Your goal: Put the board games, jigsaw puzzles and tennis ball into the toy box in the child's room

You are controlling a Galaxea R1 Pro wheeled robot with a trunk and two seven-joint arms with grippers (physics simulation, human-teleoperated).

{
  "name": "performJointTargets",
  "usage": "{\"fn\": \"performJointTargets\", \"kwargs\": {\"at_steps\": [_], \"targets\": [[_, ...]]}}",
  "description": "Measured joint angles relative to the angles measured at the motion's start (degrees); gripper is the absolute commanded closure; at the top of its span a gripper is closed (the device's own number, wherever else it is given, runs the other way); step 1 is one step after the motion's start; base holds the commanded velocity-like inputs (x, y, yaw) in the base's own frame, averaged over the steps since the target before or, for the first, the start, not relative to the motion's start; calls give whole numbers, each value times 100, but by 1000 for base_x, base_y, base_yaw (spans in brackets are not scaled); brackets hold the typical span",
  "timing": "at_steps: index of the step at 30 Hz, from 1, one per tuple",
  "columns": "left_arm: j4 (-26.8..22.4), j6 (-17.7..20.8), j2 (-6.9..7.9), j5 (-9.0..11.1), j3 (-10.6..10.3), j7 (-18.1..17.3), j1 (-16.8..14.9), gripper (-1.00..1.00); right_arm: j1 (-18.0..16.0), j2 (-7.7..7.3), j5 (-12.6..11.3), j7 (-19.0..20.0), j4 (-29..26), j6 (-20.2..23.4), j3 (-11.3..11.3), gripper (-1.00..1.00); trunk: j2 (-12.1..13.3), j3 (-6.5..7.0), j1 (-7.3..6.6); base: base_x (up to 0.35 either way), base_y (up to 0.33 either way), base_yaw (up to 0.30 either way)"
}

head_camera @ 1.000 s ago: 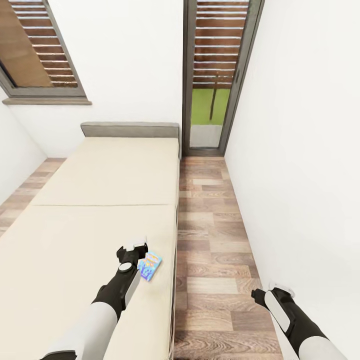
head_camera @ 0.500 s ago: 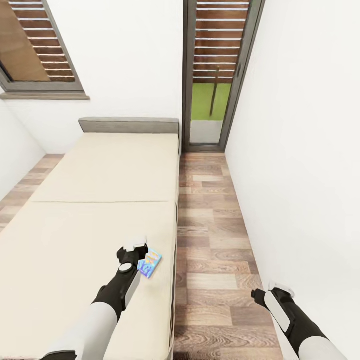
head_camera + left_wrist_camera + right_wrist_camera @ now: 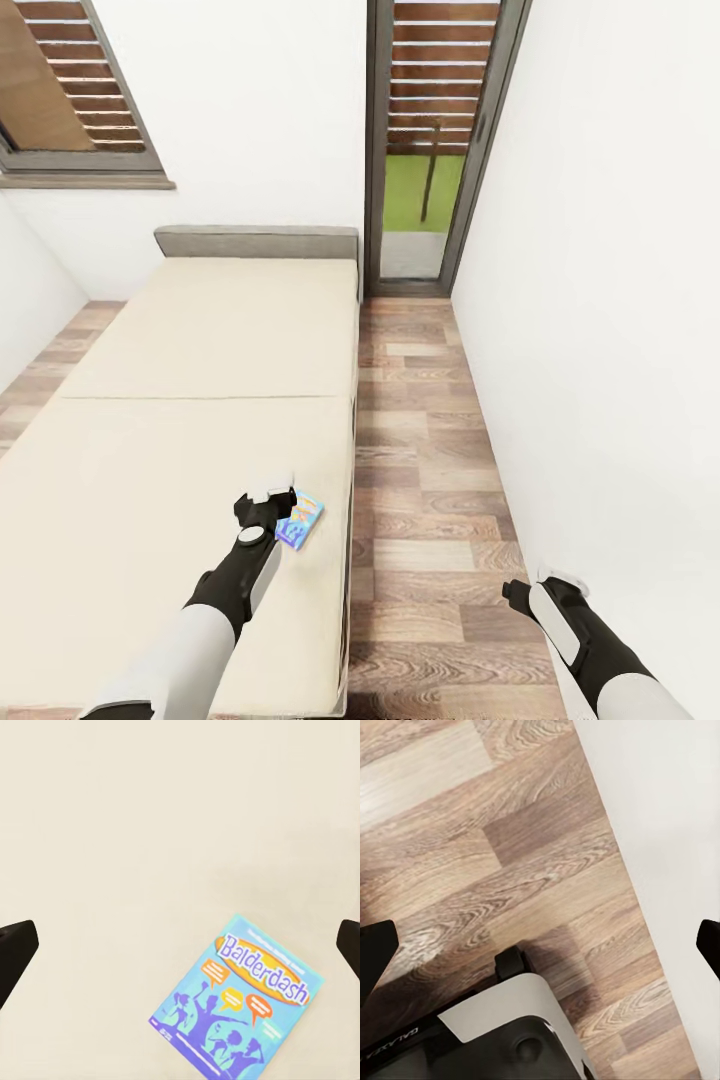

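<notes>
1. Here we see the blue board game [image 3: 300, 520] lying flat on the bed [image 3: 200, 400], close to its right edge, near the foot.
2. Our left gripper [image 3: 270, 497] hangs just beside it, fingers spread wide apart, holding nothing.
3. Our right gripper [image 3: 545, 582] hangs over the wooden floor [image 3: 430, 480] by the wall [image 3: 600, 300], fingers apart.
</notes>
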Motion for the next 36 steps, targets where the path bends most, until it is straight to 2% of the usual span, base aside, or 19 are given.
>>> {"fn": "performJointTargets", "kwargs": {"at_steps": [17,27,36], "targets": [[-180,37,0,-5,-6,20,0,-100,-1,0,0,0,2,-3,0,-100,0,-160,0,0,0,0],[-197,-8,0,-4,-361,12,-1,-100,-1,0,-1,0,2,-3,-1,-100,0,-254,0,0,0,0],[-197,-29,-1,0,-399,-8,-1,-100,-1,0,-1,0,2,-7,-1,-100,0,-339,0,0,0,0]]}}
